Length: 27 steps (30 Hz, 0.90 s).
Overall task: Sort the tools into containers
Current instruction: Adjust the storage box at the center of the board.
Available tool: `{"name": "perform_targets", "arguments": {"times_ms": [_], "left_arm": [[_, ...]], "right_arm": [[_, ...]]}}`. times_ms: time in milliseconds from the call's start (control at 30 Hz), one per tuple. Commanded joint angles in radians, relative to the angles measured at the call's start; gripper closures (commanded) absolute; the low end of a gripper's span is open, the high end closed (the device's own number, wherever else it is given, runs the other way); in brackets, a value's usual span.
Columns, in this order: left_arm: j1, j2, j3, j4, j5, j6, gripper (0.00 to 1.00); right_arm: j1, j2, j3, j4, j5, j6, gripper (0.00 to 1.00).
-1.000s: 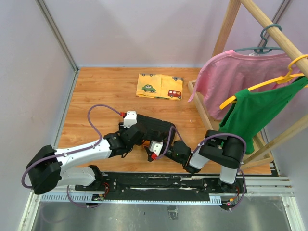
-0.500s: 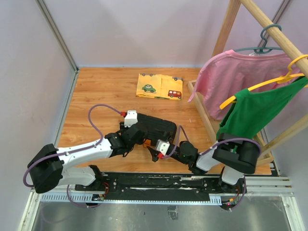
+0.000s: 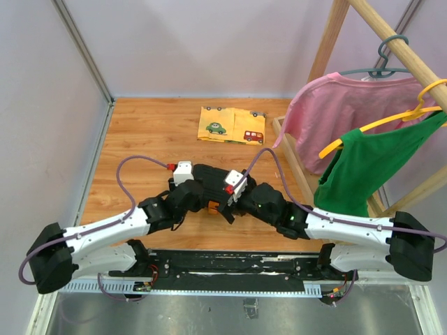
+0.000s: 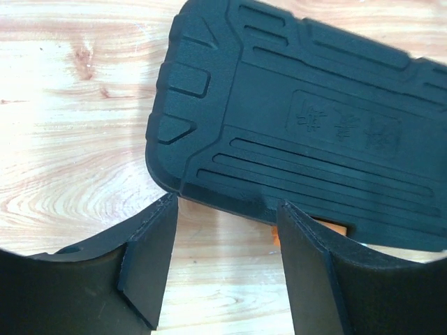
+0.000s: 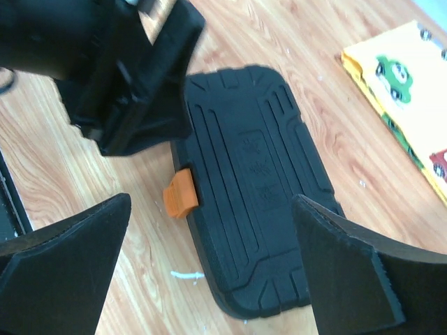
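Note:
The container, a black ribbed tool case [image 3: 211,175], lies shut on the wooden table, its orange latch [image 5: 180,193] on the near long edge. No tools show; they are hidden or out of view. My left gripper [image 4: 227,237] is open just short of the case's [image 4: 300,118] near edge, with only bare wood between its fingers [image 4: 150,258]. It sits beside the latch [image 4: 334,228], touching nothing. My right gripper [image 5: 209,209] hangs wide open above the case [image 5: 258,188], its fingers over part of the case without touching it. From above, the left gripper [image 3: 201,202] and right gripper [image 3: 230,206] are apart at the case's front.
A yellow cloth printed with cars [image 3: 232,125] lies at the back of the table. A wooden clothes rack [image 3: 293,157] with a pink shirt [image 3: 349,112] and a green top [image 3: 370,164] fills the right side. A small white scrap [image 5: 187,275] lies near the case.
The right arm has lifted its gripper higher above the table. The left arm has moved only slightly. The case stays shut.

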<state>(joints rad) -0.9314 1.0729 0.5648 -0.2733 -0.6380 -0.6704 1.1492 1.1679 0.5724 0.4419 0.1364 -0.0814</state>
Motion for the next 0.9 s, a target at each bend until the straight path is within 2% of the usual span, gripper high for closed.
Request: {"name": "perform_targets", "arguments": {"times_ms": [0,233,333,467,633,867], "left_arm": [[0.013,-0.126,-0.020,0.003,0.035,0.001,0.36],[0.014,-0.328,-0.089,-0.081,0.053,-0.112,0.34],[0.014,-0.374,-0.135,-0.127,0.063,-0.164,0.36],[0.014,-0.406,-0.196,-0.137,0.099,-0.216,0.37],[0.015,-0.371,-0.228,-0.106,0.123,-0.241,0.37],[0.048,-0.216,-0.194,-0.072,0.101,-0.225,0.34]], "right_arm": [[-0.005,-0.008,0.100,-0.440,0.077,0.134,0.01],[-0.194,0.003,0.174,-0.509,-0.108,0.214,0.02],[-0.318,0.019,0.196,-0.492,-0.205,0.272,0.01],[-0.417,0.075,0.241,-0.479,-0.276,0.298,0.01],[-0.499,0.189,0.310,-0.484,-0.352,0.309,0.01],[-0.559,0.358,0.386,-0.483,-0.515,0.302,0.00]]}}
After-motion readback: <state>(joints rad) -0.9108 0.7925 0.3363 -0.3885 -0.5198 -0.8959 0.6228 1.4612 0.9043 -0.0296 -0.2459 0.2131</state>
